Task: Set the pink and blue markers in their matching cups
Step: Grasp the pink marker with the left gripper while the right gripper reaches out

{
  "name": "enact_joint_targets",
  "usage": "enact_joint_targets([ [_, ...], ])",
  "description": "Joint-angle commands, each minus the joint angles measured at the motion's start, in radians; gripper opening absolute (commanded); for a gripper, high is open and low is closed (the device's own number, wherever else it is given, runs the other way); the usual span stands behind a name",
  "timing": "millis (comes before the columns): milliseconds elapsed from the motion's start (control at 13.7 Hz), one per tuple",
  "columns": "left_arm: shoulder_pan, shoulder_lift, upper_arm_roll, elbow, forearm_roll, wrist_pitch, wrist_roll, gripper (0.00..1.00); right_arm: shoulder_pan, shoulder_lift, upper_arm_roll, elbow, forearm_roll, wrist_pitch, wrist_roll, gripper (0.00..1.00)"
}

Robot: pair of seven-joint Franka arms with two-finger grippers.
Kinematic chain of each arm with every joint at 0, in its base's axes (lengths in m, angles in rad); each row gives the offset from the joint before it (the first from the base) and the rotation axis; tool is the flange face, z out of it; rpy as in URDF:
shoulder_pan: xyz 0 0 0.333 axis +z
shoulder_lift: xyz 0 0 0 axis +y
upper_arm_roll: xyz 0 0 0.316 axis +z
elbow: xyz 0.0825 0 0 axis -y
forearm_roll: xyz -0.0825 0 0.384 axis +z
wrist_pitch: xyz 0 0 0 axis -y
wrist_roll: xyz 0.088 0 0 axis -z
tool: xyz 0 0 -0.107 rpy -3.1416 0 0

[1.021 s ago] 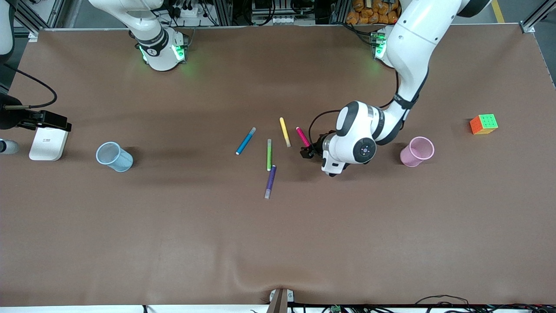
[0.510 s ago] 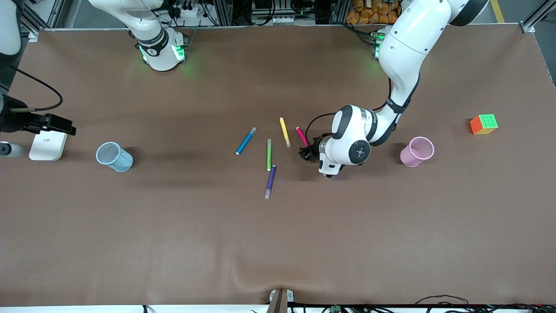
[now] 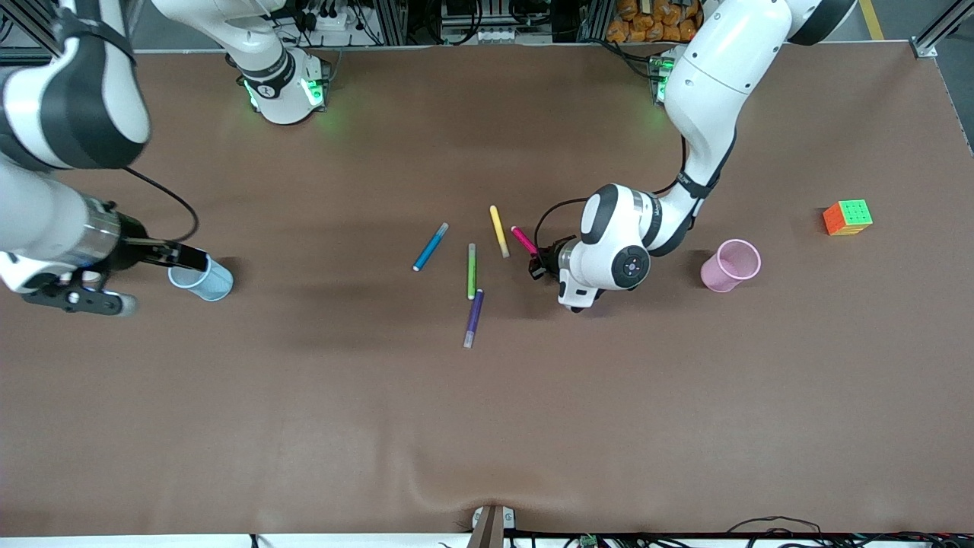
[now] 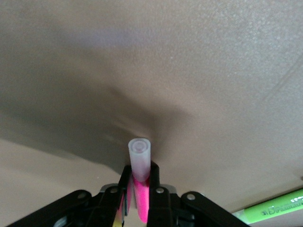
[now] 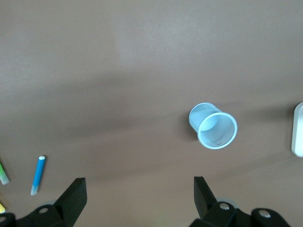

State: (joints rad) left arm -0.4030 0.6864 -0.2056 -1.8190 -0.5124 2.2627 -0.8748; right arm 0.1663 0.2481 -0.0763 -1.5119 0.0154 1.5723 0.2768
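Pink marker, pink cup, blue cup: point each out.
pink marker [image 4: 140,161], left wrist view, pale cap above the fingers.
pink cup [image 3: 740,259], front view, rim.
blue cup [image 5: 217,130], right wrist view, rim.

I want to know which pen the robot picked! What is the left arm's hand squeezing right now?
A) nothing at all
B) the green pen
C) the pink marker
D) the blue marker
C: in the left wrist view the left hand is shut on the pink marker, its pale cap poking out between the fingers, while the blue marker lies alone on the table.
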Motion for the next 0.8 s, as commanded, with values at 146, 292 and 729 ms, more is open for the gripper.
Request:
enact_joint_targets([
  [146, 0.010, -0.014, 0.017, 0.015, -0.012, 0.011, -0.009, 0.00, 0.110, 0.060, -0.007, -0.010, 0.076, -0.005, 0.299, 1.00],
  [292, 0.049, -0.065, 0.018, 0.012, -0.005, -0.043, -0.012, 0.00, 0.145, 0.062, -0.007, -0.057, 0.104, 0.020, 0.349, 1.00],
  [729, 0.164, -0.215, 0.022, 0.003, 0.061, -0.233, -0.013, 0.00, 0.303, 0.054, -0.008, -0.226, 0.104, 0.191, 0.582, 1.00],
])
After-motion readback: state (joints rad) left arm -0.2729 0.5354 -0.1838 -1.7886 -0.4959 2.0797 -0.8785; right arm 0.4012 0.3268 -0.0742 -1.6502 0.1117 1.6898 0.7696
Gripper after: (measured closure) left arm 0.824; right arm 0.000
